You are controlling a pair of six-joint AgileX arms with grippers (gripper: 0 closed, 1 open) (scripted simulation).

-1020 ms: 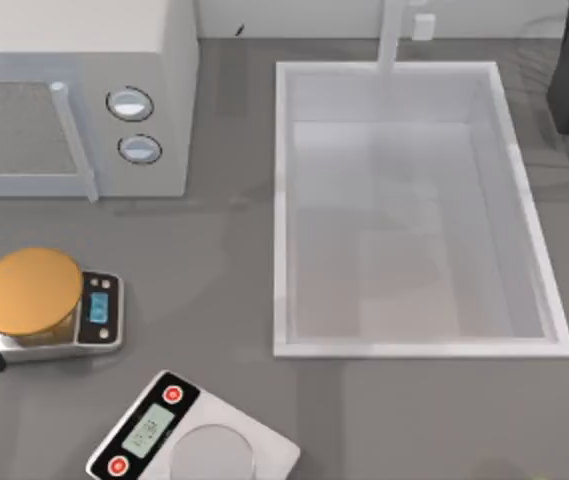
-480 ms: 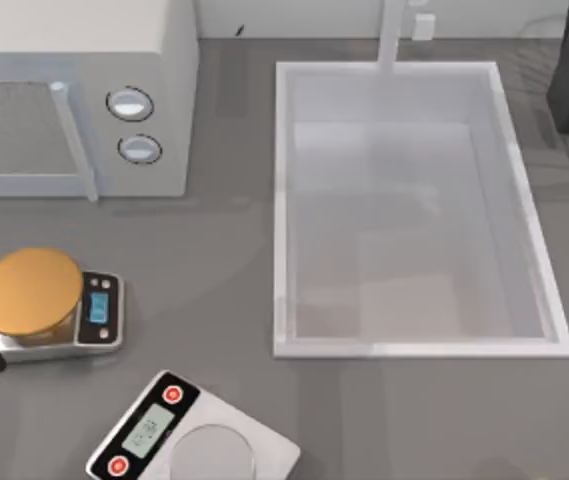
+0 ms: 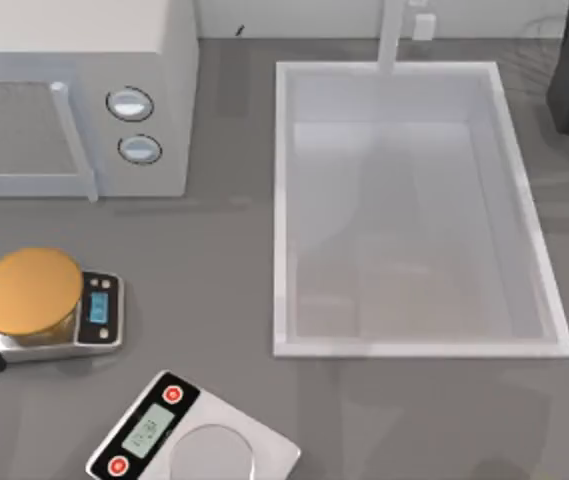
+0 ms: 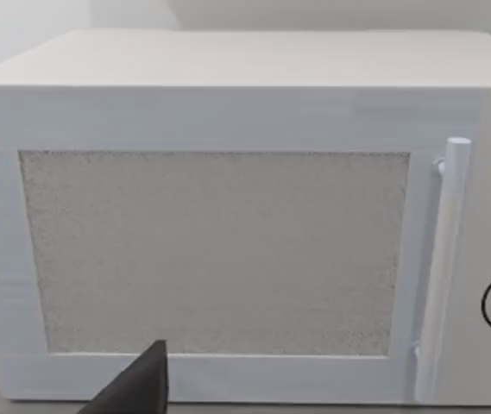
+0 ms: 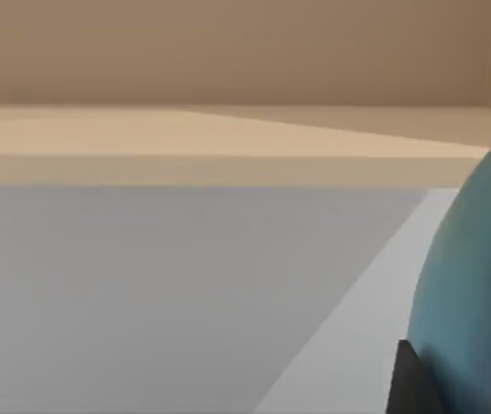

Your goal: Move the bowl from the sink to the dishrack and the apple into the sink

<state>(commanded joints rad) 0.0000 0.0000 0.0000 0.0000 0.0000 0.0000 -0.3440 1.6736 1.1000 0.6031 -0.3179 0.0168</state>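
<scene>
Since the sink point(image 3: 284, 200) lies bare from above, I judge the bowl point(image 5: 469, 293) lifted out, close against my right gripper, whose fingers I cannot tell; racking and the apple remain.

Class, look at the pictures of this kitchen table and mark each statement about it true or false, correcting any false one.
1. The microwave door is shut. True.
2. The sink lies left of the microwave. False: it lies to its right.
3. The scale with the orange plate sits at the table's left edge. True.
4. The microwave has three knobs. False: two knobs show.
5. A faucet post stands at the sink's far rim. True.
</scene>
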